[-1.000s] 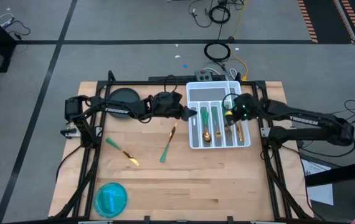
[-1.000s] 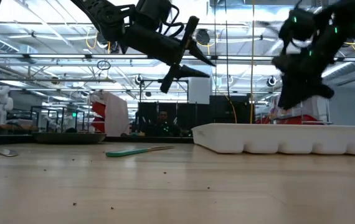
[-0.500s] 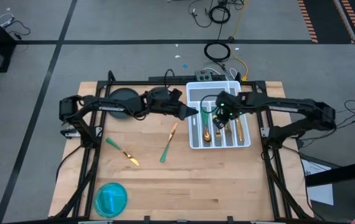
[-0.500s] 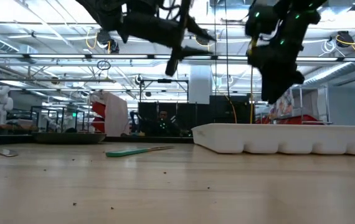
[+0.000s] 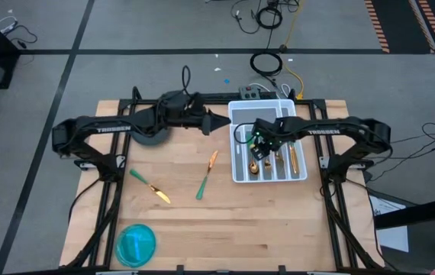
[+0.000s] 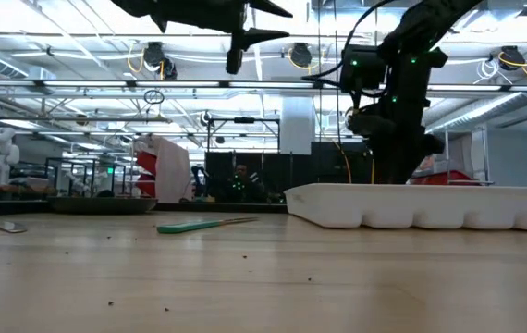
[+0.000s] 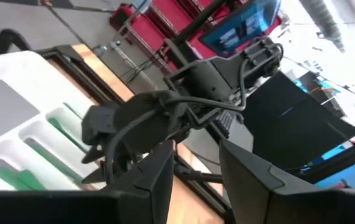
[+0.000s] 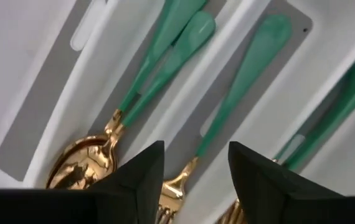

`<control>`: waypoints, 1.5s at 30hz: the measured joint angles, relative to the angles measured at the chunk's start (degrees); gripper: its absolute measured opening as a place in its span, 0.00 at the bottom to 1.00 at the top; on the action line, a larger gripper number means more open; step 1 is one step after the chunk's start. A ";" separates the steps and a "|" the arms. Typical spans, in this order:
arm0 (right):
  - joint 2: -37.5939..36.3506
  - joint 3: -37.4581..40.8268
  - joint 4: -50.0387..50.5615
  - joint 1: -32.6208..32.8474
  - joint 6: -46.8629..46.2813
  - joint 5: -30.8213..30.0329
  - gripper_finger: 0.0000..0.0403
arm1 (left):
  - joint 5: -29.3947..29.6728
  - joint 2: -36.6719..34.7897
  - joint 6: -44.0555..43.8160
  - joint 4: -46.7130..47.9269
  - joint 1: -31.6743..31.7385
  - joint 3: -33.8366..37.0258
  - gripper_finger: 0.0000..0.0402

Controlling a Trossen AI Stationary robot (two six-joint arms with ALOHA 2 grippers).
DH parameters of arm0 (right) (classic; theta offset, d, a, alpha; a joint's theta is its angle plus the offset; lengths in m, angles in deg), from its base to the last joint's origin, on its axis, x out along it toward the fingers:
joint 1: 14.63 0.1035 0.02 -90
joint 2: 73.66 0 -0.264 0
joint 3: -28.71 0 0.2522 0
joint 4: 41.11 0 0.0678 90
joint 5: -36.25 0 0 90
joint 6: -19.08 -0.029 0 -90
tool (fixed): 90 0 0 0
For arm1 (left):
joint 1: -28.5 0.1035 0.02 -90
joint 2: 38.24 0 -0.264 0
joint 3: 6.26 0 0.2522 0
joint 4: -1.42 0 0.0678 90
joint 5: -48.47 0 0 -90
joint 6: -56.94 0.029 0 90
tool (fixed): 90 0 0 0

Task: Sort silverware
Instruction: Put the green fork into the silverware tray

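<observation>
Your right gripper (image 5: 257,145) hangs over the white tray (image 5: 238,173) at about two o'clock on the table, fingers (image 8: 141,171) spread and empty above two spoons (image 8: 81,165) and a fork (image 8: 227,121). Your left gripper (image 5: 221,122) hovers just beside the tray, fingers (image 7: 159,177) apart, holding nothing. Two knives lie mid-table, near nine o'clock of the tray.

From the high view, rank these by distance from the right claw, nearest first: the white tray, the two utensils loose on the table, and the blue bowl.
Right claw, open, hangs over the tray's left slots.
1. White tray: directly beneath it.
2. Utensil at table centre: left of the tray.
3. Utensil farther left: near the left arm's frame.
4. Blue bowl: front left corner.
</observation>
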 joint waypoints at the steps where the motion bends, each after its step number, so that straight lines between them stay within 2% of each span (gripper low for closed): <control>1: 0.30 0.00 -0.33 0.00 -0.42 0.01 0.42 | 0.02 -0.28 0.59 0.41 0.21 0.00 0.34; 8: 1.63 0.00 -0.80 -0.11 -2.24 -0.18 0.42 | 0.00 -0.36 1.02 1.70 1.24 0.04 0.34; 20: 8.41 -0.28 0.29 0.35 -4.26 1.12 0.41 | -1.17 -0.36 2.36 2.74 2.30 0.04 0.34; 27: 8.58 -0.07 0.94 0.37 -4.72 2.28 0.23 | -1.40 -0.36 2.36 2.69 2.81 0.04 0.34; 33: 8.63 0.04 1.25 0.37 -4.68 3.29 0.13 | -1.42 -0.36 2.42 2.67 2.78 0.04 0.34; 37: 8.61 0.02 1.19 0.35 -4.48 3.08 0.03 | -1.40 -0.36 2.44 2.67 2.78 0.04 0.34; 45: 7.82 0.04 1.87 0.35 -4.44 3.23 0.01 | -1.40 -0.36 2.47 2.67 2.78 0.04 0.34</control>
